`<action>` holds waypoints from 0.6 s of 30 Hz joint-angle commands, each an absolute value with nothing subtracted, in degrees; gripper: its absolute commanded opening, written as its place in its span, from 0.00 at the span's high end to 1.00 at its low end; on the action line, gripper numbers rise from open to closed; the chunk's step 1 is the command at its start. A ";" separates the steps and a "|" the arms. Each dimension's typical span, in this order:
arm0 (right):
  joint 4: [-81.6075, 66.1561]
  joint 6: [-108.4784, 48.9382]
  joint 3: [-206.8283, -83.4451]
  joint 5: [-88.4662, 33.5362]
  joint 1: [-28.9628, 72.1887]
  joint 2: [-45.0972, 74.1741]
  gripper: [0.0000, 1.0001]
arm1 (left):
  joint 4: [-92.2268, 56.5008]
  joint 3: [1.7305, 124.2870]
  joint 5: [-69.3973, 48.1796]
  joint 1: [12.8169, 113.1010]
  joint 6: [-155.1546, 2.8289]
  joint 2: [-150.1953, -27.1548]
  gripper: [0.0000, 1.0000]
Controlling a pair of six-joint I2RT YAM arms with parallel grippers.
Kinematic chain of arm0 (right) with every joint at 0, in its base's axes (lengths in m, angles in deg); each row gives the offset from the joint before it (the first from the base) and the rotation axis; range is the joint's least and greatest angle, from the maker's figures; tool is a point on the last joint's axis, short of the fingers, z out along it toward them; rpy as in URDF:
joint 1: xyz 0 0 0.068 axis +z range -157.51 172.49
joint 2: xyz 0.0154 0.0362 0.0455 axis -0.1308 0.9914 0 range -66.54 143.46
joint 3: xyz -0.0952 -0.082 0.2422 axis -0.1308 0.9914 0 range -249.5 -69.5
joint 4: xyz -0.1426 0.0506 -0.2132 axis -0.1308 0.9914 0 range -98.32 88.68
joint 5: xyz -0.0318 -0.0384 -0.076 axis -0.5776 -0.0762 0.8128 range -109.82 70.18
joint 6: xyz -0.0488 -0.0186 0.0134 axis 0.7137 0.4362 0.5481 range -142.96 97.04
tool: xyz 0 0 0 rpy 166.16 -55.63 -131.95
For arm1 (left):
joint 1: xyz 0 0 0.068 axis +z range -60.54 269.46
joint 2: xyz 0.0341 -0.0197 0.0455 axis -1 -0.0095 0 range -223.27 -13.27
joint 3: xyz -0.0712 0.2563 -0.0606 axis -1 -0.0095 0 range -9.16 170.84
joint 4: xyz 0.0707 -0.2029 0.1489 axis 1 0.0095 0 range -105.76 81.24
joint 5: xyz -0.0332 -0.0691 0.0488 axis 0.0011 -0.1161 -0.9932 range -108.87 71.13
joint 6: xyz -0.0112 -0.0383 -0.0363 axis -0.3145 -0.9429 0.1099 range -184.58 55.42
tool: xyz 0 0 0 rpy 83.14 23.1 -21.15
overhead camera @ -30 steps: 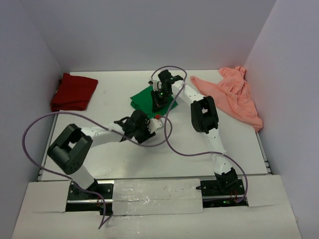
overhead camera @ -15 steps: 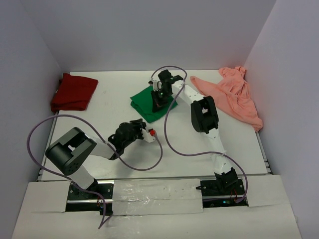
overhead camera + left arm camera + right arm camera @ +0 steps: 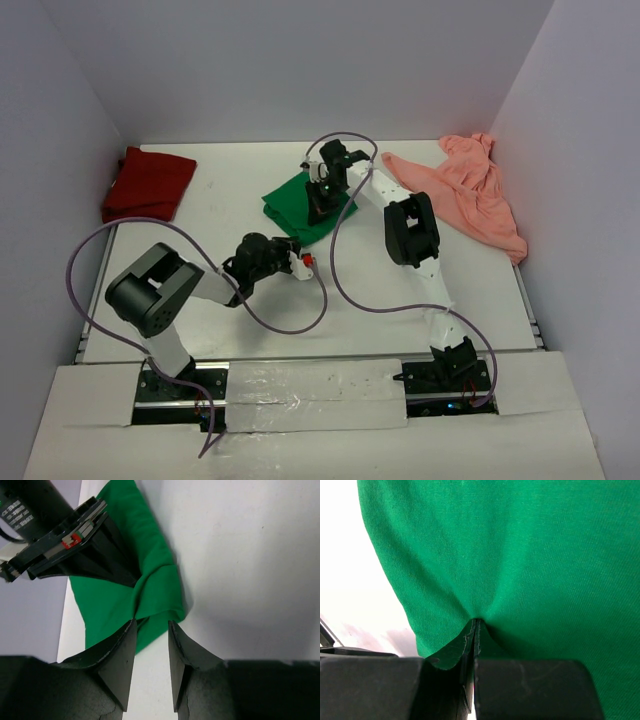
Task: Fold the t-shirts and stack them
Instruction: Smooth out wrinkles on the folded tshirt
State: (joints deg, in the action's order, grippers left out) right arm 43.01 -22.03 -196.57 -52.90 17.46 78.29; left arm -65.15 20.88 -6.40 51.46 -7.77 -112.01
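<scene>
The right gripper [image 3: 474, 625] is clenched on the green t-shirt [image 3: 520, 555]. A fold of cloth is pinched between its jaws, and the rest spreads ahead of them. The left gripper [image 3: 152, 630] has its jaws released with a narrow gap, grasping nothing. The shirt's folded corner lies just ahead of its fingertips. The dark red t-shirt [image 3: 148, 185] lies well left of both jaws, and the salmon-pink t-shirt [image 3: 470, 195] well right.

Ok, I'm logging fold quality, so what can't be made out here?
Top view: right gripper covers the green t-shirt's middle; dark red t-shirt's layers too small.
Right wrist: frame edges cut off the shirt's outline.
Left wrist: left gripper fingers hide part of the shirt's edge.
</scene>
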 commanded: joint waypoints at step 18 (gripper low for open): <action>46.26 -21.29 -198.00 -50.94 16.13 79.44 1.00 | -56.19 29.67 0.73 51.67 13.65 -119.35 0.61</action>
State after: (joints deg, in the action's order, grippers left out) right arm 44.39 -22.03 -197.09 -52.71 16.93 78.29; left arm -57.28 25.87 -1.00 51.61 10.66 -118.50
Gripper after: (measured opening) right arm 0.005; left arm 0.390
